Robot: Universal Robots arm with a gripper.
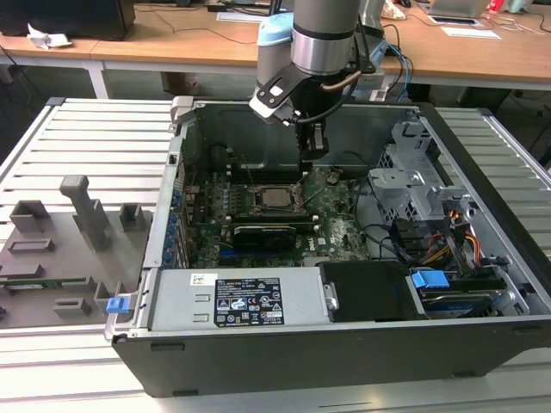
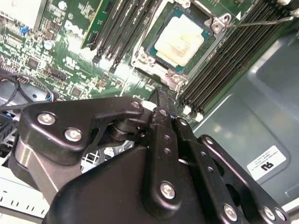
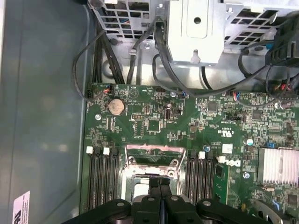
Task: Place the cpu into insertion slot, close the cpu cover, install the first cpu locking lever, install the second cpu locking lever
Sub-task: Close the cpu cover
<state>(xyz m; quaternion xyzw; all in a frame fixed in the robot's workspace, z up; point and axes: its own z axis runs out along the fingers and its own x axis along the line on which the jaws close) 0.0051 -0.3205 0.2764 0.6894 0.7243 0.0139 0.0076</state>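
Second wrist view: found cpu [image 2: 180,39] seated in slot [image 2: 145,45], cover [image 2: 161,70] down around it. Found gripper [image 2: 161,95] pressed together, tip at slot's edge. Risked slipping off, gouging board [image 2: 70,70] beside slot, if pushed off-line.

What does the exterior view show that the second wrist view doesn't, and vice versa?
Exterior view's extras: the whole open computer case, grey fixture blocks at the exterior view's left, the power supply box. Second wrist view's extras: a thin lever rod beside the cpu, a white label on the case wall. Shared: the seated cpu, green motherboard, shut end effector.
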